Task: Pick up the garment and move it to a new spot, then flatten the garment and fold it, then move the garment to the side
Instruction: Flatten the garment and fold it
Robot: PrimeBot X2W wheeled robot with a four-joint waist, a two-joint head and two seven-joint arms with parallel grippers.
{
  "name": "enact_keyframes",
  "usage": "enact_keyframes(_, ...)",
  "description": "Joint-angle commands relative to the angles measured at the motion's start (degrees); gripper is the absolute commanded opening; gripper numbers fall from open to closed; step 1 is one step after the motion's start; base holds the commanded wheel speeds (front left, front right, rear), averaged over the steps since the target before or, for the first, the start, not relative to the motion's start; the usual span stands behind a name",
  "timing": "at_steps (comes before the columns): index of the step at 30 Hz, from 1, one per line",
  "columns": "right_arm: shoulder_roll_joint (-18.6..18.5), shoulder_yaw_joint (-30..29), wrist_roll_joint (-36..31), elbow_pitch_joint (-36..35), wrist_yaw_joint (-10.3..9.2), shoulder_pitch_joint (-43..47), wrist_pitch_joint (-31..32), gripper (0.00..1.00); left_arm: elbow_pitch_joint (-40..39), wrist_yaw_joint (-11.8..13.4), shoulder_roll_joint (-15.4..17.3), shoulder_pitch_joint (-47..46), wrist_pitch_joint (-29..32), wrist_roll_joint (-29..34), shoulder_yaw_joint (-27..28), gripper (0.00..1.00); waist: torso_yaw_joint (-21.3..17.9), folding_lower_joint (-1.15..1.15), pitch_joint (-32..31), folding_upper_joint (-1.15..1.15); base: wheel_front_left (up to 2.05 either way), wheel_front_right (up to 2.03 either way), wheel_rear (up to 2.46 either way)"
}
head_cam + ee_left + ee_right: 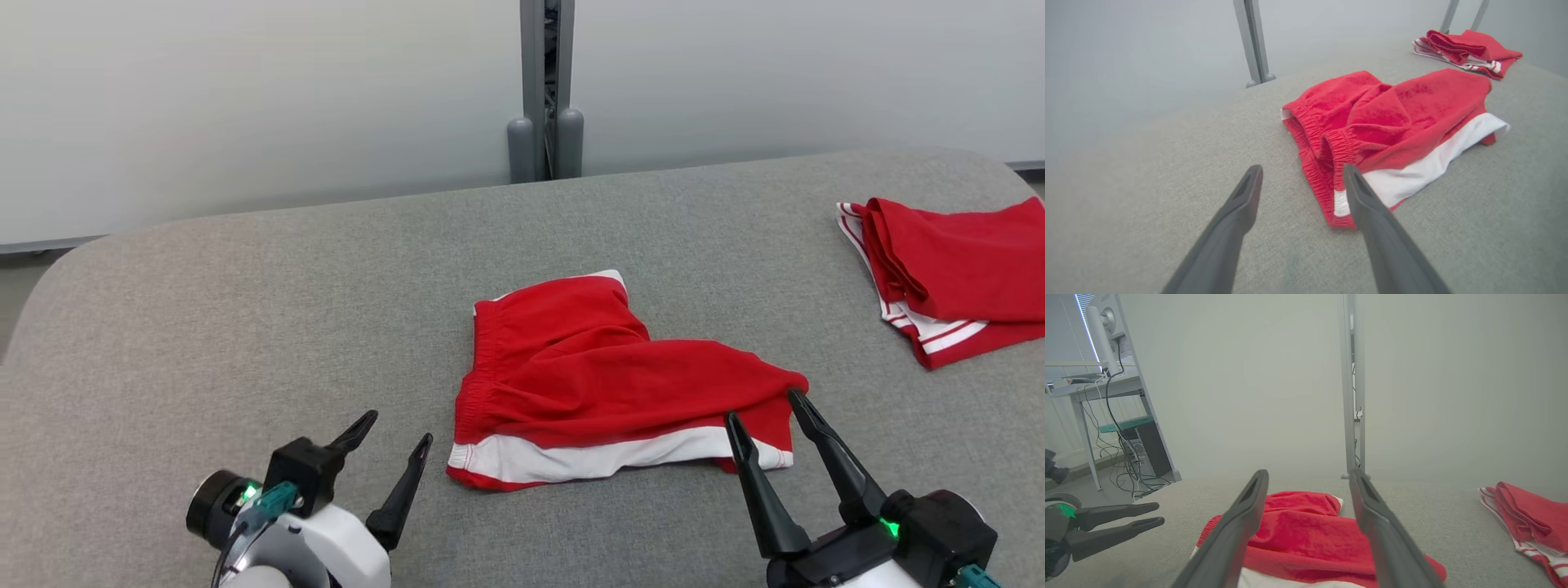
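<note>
The table (245, 327) has a soft grey cloth top and round corners. The left pincer (400, 426) is wide open and holds nothing. The red garment (588, 367) with a white band lies crumpled on the table just to the right of this pincer, near but not touching.

The right pincer (762, 406) is open too and grips nothing. Its two tips are at the garment's end, one by the white band and one by the red corner. I cannot tell if they touch it.

A second red and white cloth (955, 269) lies folded ahead of the right pincer, off to its right.

Past both pincers stand a pale wall (245, 106) and a grey post (545, 98). Far to the left of the right pincer are a desk (1098, 386), a computer box (1149, 449) and tangled wires (1126, 473).
</note>
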Motion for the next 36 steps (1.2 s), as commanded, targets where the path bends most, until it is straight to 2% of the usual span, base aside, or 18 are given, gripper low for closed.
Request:
enact_keyframes(1, -0.33, -0.06, 0.32, 0.17, -0.02, 0.63, -0.08, 1.00, -1.94, 1.90, 0.48, 1.85, -1.20, -0.47, 0.98, 1.00, 1.07, 0.00, -1.21, 0.00, 0.00, 0.00, 0.00)
enact_keyframes(4, -0.03, -0.10, 0.26, 0.27, -0.02, 0.72, -0.08, 1.00, -5.89, 6.47, 0.40, 5.60, -3.82, -1.34, 3.63, 1.00, 1.71, 0.00, -1.95, 0.00, 0.00, 0.00, 0.00)
enact_keyframes(9, 0.67, -0.66, -0.29, 0.80, -0.02, 0.63, -0.08, 1.00, -9.81, 13.59, -2.33, 11.15, -6.33, 0.56, 9.04, 1.00, 2.57, 0.00, -3.07, 0.00, 0.00, 0.00, 0.00)
enact_keyframes(10, 0.67, -0.66, -0.29, 0.80, -0.02, 0.63, -0.08, 1.00, -9.81, 13.59, -2.33, 11.15, -6.33, 0.56, 9.04, 1.00, 2.57, 0.00, -3.07, 0.00, 0.00, 0.00, 0.00)
enact_keyframes(11, 0.82, -0.87, -0.44, 0.92, -0.02, 0.80, -0.08, 1.00, -10.74, 14.86, -3.19, 12.01, -6.51, 1.66, 10.45, 1.00, 2.74, 0.00, -3.33, 0.00, 0.00, 0.00, 0.00)
enact_keyframes(15, 1.48, -2.11, -0.79, 1.94, -0.02, 1.74, -0.08, 1.00, -16.01, 18.18, -7.62, 16.87, -6.52, 8.49, 18.43, 1.00, 3.24, 0.00, -4.31, 0.00, 0.00, 0.00, 0.00)
enact_keyframes(17, 1.83, -3.10, -1.22, 2.73, -0.02, 1.92, -0.08, 1.00, -18.80, 17.71, -9.71, 19.02, -6.54, 12.77, 22.00, 1.00, 3.38, 0.00, -4.71, 0.00, 0.00, 0.00, 0.00)
enact_keyframes(20, 2.31, -4.05, -1.39, 4.58, -0.02, 2.55, -0.08, 1.00, -20.91, 15.68, -12.16, 22.44, -6.54, 18.36, 25.67, 1.00, 3.54, 0.00, -5.15, 0.00, 0.00, 0.00, 0.00)
enact_keyframes(22, 2.59, -4.18, -1.46, 5.81, -0.02, 2.84, -0.08, 1.00, -19.90, 14.23, -14.11, 25.00, -6.54, 19.67, 28.11, 1.00, 3.53, 0.00, -5.35, 0.00, 0.00, 0.00, 0.00)
enact_keyframes(26, 2.75, -4.09, -2.27, 8.36, -0.02, 3.25, -0.08, 1.00, -16.53, 11.35, -15.52, 26.98, -6.55, 24.42, 30.79, 1.00, 3.39, 0.00, -5.41, 0.00, 0.00, 0.00, 0.00)
enact_keyframes(29, 2.90, -3.84, -2.10, 10.97, -0.02, 3.31, -0.08, 1.00, -13.35, 8.46, -17.40, 28.22, -6.56, 26.69, 32.37, 1.00, 3.18, 0.00, -5.33, 0.00, 0.00, 0.00, 0.00)
enact_keyframes(36, 3.04, -4.59, -2.90, 12.11, -0.02, 2.32, -0.08, 1.00, -11.81, 5.42, -20.28, 28.43, -6.56, 29.27, 35.31, 1.00, 3.17, 0.00, -5.20, 0.00, 0.00, 0.00, 0.00)
